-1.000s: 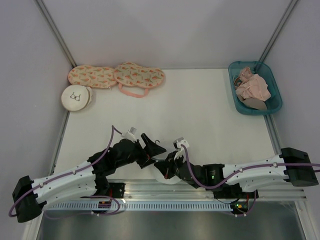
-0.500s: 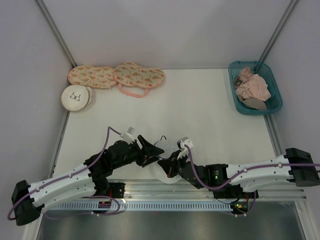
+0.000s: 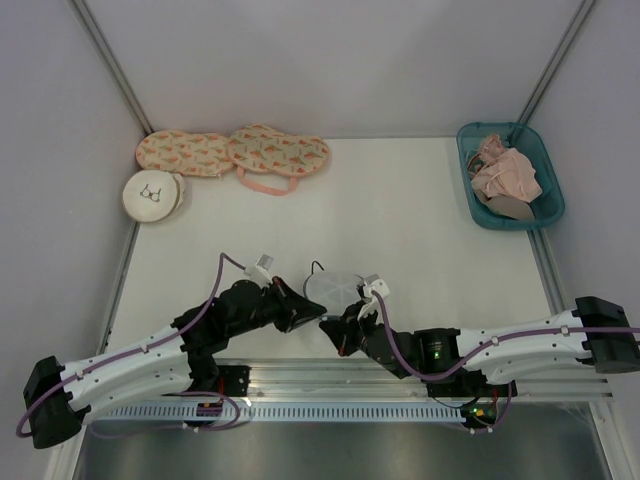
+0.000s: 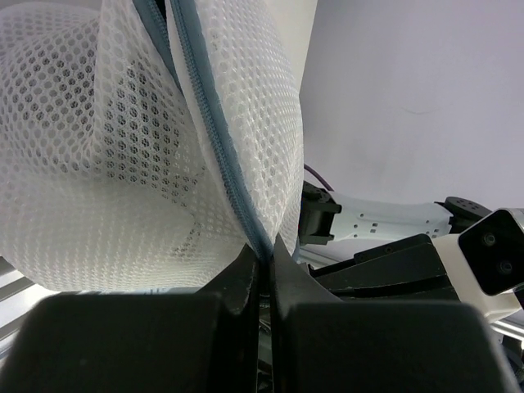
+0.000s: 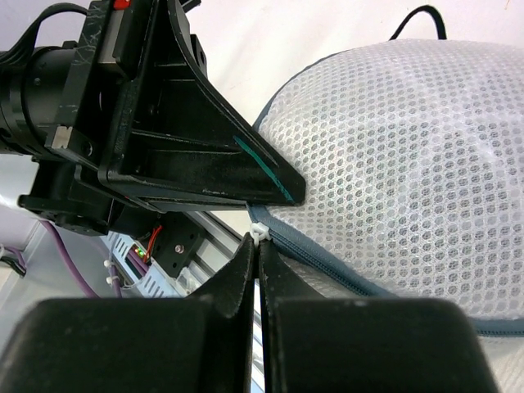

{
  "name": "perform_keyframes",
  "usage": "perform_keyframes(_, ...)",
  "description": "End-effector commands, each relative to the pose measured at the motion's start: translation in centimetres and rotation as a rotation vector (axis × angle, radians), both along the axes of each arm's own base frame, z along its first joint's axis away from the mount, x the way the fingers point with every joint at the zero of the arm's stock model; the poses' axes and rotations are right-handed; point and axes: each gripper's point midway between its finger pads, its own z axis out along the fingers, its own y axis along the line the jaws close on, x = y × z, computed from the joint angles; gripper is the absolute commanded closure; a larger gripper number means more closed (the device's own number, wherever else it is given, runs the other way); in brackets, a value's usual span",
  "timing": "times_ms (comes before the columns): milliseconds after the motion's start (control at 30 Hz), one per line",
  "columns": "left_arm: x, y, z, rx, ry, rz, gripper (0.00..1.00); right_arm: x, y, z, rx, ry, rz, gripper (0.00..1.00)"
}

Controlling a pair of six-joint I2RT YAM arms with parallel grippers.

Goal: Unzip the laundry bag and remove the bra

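The laundry bag (image 3: 336,289), a round white mesh pouch with a dark zipper rim, is held up between my two grippers near the table's front edge. My left gripper (image 3: 318,311) is shut on the bag's zipper rim (image 4: 246,221), pinched between its fingertips (image 4: 264,252). My right gripper (image 5: 257,241) is shut on the small white zipper pull (image 5: 259,232), right below the left gripper's black fingers (image 5: 205,155). The mesh (image 5: 409,164) bulges rounded. The bra is hidden; I cannot make it out through the mesh.
A cream round pouch with a bra drawing (image 3: 153,194) and two pink patterned cases (image 3: 232,152) lie at the back left. A teal basket (image 3: 467,175) with pink garments (image 3: 505,170) stands at the back right. The metal rail (image 3: 400,375) runs along the near edge.
My left gripper went from open to shut on the bag's rim. The bag has come up from under the arms and now shows as a round disc.
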Motion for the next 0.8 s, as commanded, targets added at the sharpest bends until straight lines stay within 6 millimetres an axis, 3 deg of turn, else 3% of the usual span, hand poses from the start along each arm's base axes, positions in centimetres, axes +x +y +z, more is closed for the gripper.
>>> perform_keyframes(0, 1.0, 0.2, 0.7, -0.006, -0.021, 0.052, 0.98, 0.0, 0.0, 1.5, 0.038, -0.018, -0.003, 1.0)
perform_keyframes(233, 2.2, 1.9, 0.5, 0.071, -0.076, 0.129, 0.98, -0.4, -0.7, 0.5, -0.074, -0.007, 0.014, 1.0)
perform_keyframes(500, 3.1, 4.2, 2.6, 0.185, -0.246, 0.149, 0.98, -0.3, -3.4, -1.7, -0.315, 0.039, -0.031, 1.0)
perform_keyframes(633, 2.4, 3.9, 4.1, 0.226, -0.367, 0.034, 0.98, 0.8, -5.4, -2.3, -0.4, 0.025, -0.117, 1.0)
perform_keyframes(767, 1.1, 3.1, 4.0, 0.288, -0.431, -0.12, 0.98, 2.2, -7.8, -2.7, -0.477, 0.003, -0.204, 1.0)
